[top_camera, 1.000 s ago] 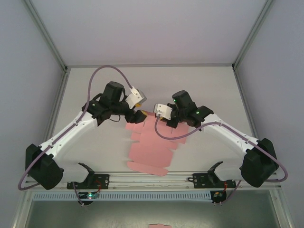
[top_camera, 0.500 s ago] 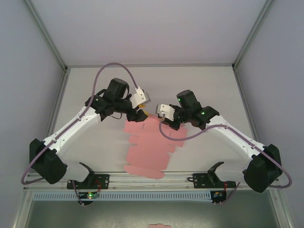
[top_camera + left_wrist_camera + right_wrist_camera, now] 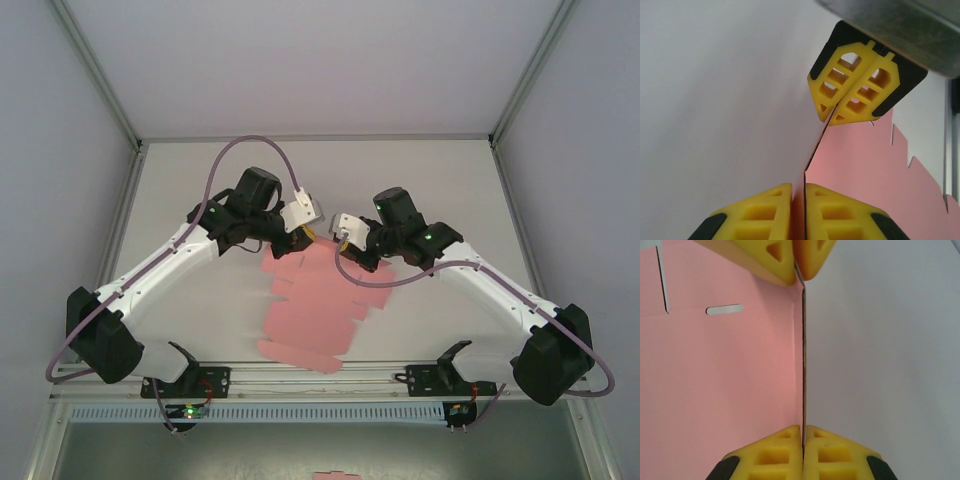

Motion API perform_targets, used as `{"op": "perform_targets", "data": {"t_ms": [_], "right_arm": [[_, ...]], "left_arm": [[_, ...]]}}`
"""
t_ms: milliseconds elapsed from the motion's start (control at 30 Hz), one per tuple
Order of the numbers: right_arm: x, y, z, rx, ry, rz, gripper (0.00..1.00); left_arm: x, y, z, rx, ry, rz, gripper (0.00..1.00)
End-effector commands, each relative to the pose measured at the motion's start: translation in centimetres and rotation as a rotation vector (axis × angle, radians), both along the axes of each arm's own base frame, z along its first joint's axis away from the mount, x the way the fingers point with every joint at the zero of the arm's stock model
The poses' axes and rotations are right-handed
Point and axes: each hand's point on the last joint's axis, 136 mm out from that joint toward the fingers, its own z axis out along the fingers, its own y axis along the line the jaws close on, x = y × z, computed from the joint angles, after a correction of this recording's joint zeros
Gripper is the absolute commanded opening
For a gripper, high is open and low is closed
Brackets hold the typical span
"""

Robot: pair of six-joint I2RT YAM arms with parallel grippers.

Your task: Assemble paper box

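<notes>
The paper box [image 3: 305, 310] is a flat pink die-cut sheet with several flaps, held up by its far edge between the arms. Its far edge is folded up as a thin upright flap. My left gripper [image 3: 303, 238] is closing on that flap's left end; in the left wrist view its yellow fingertips [image 3: 799, 189] stand either side of the card edge, with pink sheet [image 3: 865, 165] to the right. My right gripper [image 3: 340, 243] is shut on the same flap's other end, its pads [image 3: 803, 432] clamping the edge, pink panel [image 3: 720, 390] to the left. The two grippers face each other closely.
White table [image 3: 440, 180] with grey walls and a metal frame around it. A rail [image 3: 320, 376] with black brackets [image 3: 185, 360] [image 3: 450, 360] runs along the near edge. A tiny pink fragment [image 3: 335, 475] lies below the table front.
My left gripper moved right to the raised flap and is closing on its edge. The right gripper stayed shut on the flap and shifted slightly; the sheet moved a little.
</notes>
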Motion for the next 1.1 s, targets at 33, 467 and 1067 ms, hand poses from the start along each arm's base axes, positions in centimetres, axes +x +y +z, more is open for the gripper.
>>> {"op": "perform_targets", "data": {"t_ms": [33, 467, 1067], "right_arm": [[2.6, 0.5, 2.4, 0.073, -0.018, -0.119, 0.0], [5.8, 1.8, 6.0, 0.347, 0.022, -0.438, 0.0], [4.1, -2.6, 4.0, 0.351, 0.106, -0.397, 0.0]], "left_arm": [[0.6, -0.9, 0.6, 0.035, -0.074, 0.059, 0.12], [5.3, -6.4, -0.4, 0.09, -0.219, 0.494, 0.01], [3.4, 5.9, 2.6, -0.074, -0.095, 0.831, 0.79]]}}
